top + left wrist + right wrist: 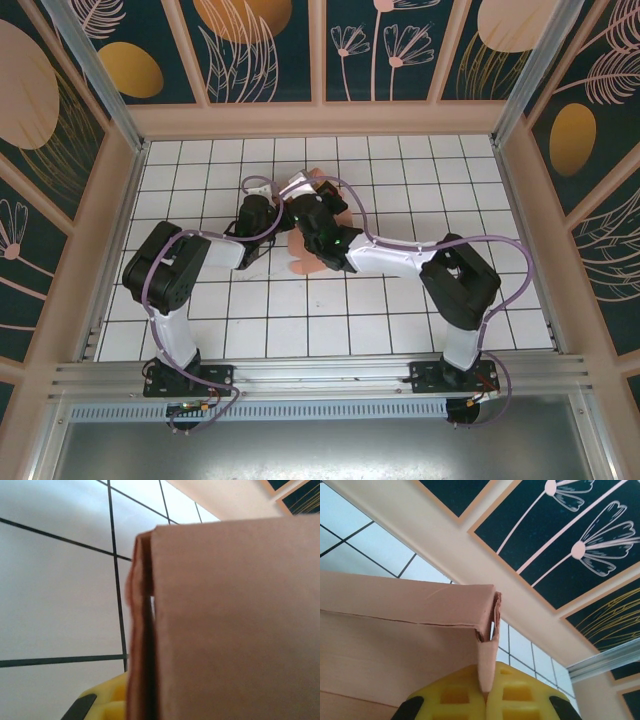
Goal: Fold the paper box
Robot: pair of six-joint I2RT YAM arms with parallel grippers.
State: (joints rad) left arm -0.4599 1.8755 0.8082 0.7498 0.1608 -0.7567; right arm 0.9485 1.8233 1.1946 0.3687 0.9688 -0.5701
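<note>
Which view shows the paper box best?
Right wrist: the paper box shows a sharp folded corner, its flap pinched in the right gripper. Left wrist gives a blurred wall; top external, pink bits beneath the arms.

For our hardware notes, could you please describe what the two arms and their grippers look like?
Left arm and right arm both have chunky black joint housings, white links and looping lilac cables. The finger pads are yellow with a square grid moulding and black corners.

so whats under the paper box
The white tiled table shows around the paper box. The sheet itself, the left arm and the right arm cover the spot directly beneath.
</note>
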